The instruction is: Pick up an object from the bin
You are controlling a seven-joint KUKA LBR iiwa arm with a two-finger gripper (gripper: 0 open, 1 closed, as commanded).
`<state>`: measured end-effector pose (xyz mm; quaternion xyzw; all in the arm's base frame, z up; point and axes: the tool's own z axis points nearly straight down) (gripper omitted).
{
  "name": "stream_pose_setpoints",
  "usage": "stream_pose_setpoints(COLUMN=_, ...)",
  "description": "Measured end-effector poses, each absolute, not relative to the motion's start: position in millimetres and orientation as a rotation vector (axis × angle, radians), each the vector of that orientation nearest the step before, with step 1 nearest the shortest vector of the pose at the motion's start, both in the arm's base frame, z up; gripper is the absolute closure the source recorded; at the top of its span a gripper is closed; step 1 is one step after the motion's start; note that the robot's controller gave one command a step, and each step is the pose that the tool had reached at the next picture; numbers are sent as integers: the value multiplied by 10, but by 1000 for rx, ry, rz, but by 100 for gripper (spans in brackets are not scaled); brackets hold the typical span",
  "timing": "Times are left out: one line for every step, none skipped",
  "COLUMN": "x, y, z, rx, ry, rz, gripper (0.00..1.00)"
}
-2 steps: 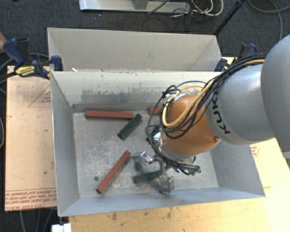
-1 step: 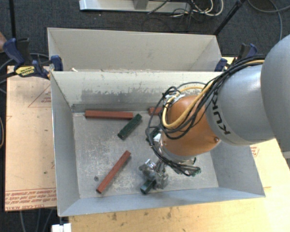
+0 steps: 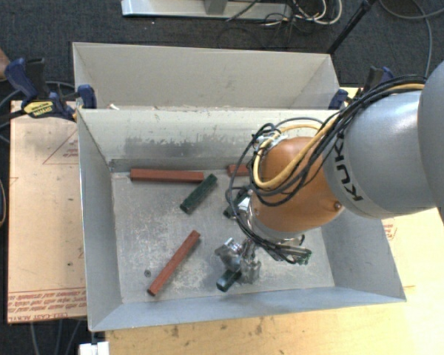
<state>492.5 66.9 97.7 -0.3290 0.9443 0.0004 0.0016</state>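
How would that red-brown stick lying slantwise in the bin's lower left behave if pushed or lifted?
The red-brown stick looks straight with squared edges, so it is probably stiff and would slide rather than roll. Being long and thin, it would likely swivel if pushed near one end, and tilt if lifted away from its middle.

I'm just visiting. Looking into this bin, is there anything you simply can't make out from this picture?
- Reddish piece at the back, camera view: only its left end shows; the orange wrist cover hides the rest.
- Small dark piece at the gripper: the gripper overlaps it, so its shape, and whether it is gripped, cannot be told.
- Bin floor to the right: whatever lies there is hidden under the arm.
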Motion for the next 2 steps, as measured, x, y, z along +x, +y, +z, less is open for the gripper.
stream_pose_setpoints(x=4938, y=680, z=1397, rx=-1031, ry=2962, rz=0, gripper=100)
stream_pose_setpoints(x=4943, y=689, z=1428, rx=-1032, ry=2965, rz=2, gripper=100)
